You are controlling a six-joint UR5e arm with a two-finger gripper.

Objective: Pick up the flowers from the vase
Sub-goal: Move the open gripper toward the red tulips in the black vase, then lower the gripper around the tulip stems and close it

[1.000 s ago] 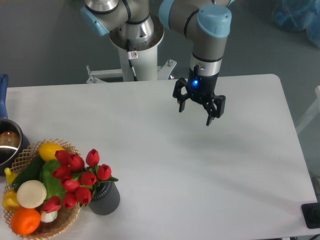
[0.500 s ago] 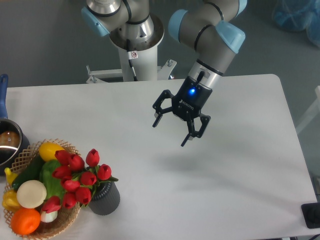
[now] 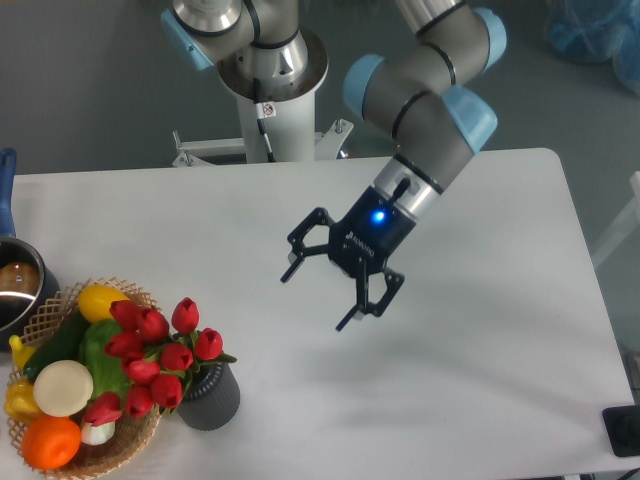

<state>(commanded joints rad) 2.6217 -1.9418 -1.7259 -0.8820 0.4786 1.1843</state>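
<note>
We reach toward the flowers with the tool spread wide and nothing in it.

Our tool hangs above the tabletop, up and to the right of the vase and well apart from it, tilted so its splayed fingers point down toward the bunch. The flowers stand in the vase, leaning left over the wicker basket just beside it; we judge a grasp from the open right side easiest.

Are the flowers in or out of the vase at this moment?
In. The flowers rise from the upright vase; the gripper, jaws open, is apart from them.
</note>
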